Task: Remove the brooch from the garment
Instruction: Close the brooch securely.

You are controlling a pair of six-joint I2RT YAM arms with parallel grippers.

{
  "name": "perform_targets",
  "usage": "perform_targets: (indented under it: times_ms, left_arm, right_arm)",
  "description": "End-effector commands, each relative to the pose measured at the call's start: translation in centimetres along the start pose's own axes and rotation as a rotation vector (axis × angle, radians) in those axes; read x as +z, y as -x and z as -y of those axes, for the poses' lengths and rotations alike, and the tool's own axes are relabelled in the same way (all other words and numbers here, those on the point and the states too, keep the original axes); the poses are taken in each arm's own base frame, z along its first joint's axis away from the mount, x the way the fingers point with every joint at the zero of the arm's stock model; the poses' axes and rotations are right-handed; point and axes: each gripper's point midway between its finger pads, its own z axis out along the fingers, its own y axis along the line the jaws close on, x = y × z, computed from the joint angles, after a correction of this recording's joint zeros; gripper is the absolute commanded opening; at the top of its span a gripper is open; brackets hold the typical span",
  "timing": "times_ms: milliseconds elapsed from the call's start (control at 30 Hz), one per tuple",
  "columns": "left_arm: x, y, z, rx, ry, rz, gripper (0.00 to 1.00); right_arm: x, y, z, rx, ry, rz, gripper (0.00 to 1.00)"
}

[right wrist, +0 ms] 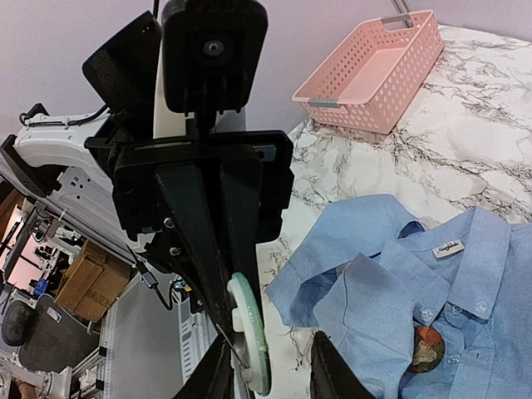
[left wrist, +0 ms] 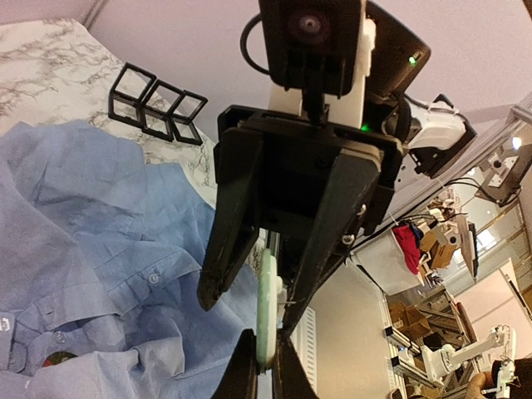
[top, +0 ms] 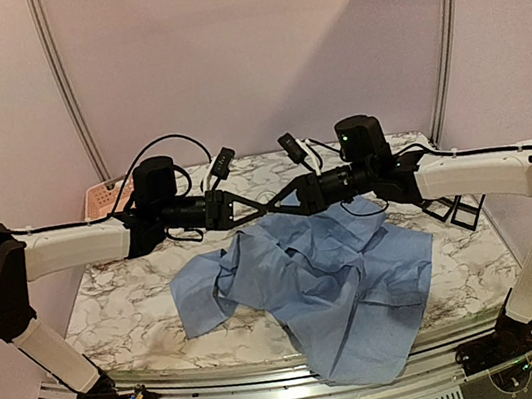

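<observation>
The light blue shirt (top: 328, 271) lies crumpled on the marble table (top: 130, 302), its collar and buttons showing in the right wrist view (right wrist: 465, 283). My two grippers meet above it. My left gripper (left wrist: 266, 353) is shut on a pale green round brooch (left wrist: 268, 316), seen edge-on with a white clasp and a thin pin. My right gripper (right wrist: 274, 366) is open, its fingers either side of that brooch (right wrist: 249, 328), which lies close to its left finger. A round orange-and-green thing (right wrist: 428, 349) sits on the shirt by the buttons.
A pink plastic basket (right wrist: 374, 71) stands at the table's back left corner (top: 99, 199). Black wire frames (top: 455, 210) stand at the right edge behind the shirt. The shirt's hem hangs over the front edge.
</observation>
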Motion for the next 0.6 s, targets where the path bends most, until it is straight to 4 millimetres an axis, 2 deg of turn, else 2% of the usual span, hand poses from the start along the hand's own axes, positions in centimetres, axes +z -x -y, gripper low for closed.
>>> perform_targets:
  times_ms: [0,567]
  left_arm:
    - [-0.4,0.3,0.4,0.02,-0.011,0.011,0.0]
    - [-0.3,0.0,0.6,0.029,-0.012,0.005,0.0]
  right_arm:
    - [0.6,0.4,0.8,0.021,-0.033,0.018,0.28]
    - [1.0,0.1,1.9,0.09,-0.06,0.013,0.12]
